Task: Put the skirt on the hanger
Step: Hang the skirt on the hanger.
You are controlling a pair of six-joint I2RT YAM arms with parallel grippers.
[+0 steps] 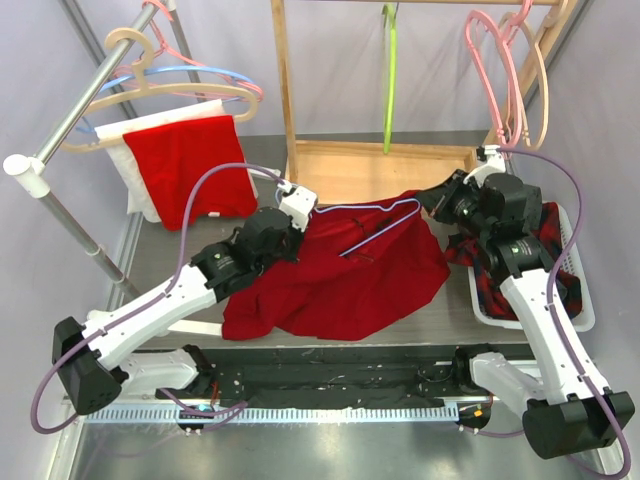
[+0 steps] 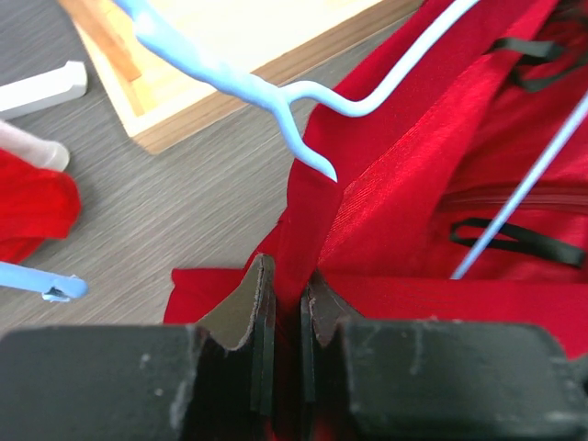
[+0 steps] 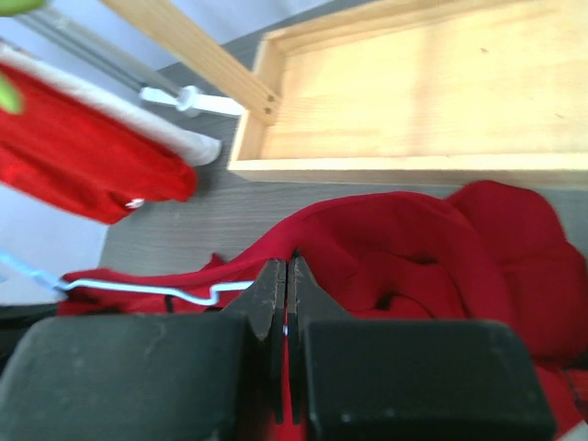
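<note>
The red skirt (image 1: 340,285) hangs between the two arms. A thin light-blue hanger (image 1: 365,208) runs across its top edge. My left gripper (image 1: 300,215) is at the skirt's upper left corner. In the left wrist view that gripper (image 2: 287,285) is shut on a fold of the skirt (image 2: 413,184), just below the hanger's hooked end (image 2: 276,96). My right gripper (image 1: 432,203) is at the hanger's right end. In the right wrist view it (image 3: 287,271) is shut on the skirt's edge (image 3: 138,288), with the hanger wire right behind the fingertips.
A wooden rack base (image 1: 385,165) stands just behind the skirt. A white basket (image 1: 575,300) with dark plaid cloth sits at the right. At the back left, a metal rail (image 1: 80,110) holds hangers and a red cloth (image 1: 190,165). Pink hangers (image 1: 505,70) hang back right.
</note>
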